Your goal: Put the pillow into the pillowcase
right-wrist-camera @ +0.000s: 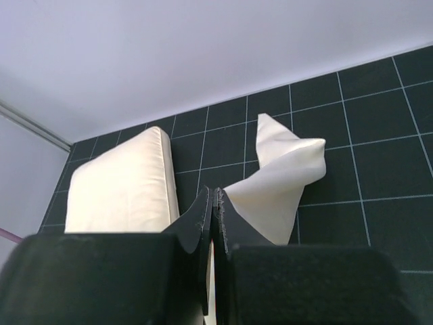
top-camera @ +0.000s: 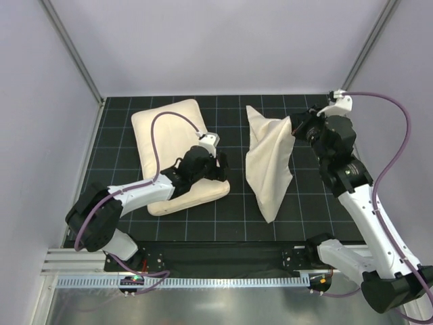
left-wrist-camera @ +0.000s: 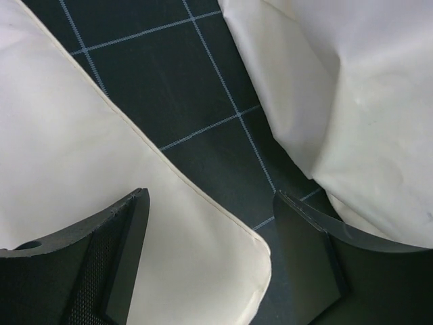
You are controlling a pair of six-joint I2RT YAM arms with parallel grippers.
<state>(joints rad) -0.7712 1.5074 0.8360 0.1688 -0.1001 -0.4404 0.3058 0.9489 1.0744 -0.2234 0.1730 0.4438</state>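
The left gripper (left-wrist-camera: 211, 200) stands wide apart over the pillow (left-wrist-camera: 61, 149) corner. The right gripper (right-wrist-camera: 214, 203) pinches the pillowcase (right-wrist-camera: 277, 176) edge, with the cloth draping beyond its fingertips.

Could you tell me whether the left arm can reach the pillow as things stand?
Probably yes: the open left pincer hovers over the pillow, at its corner, nothing between them; the pillowcase sits apart.
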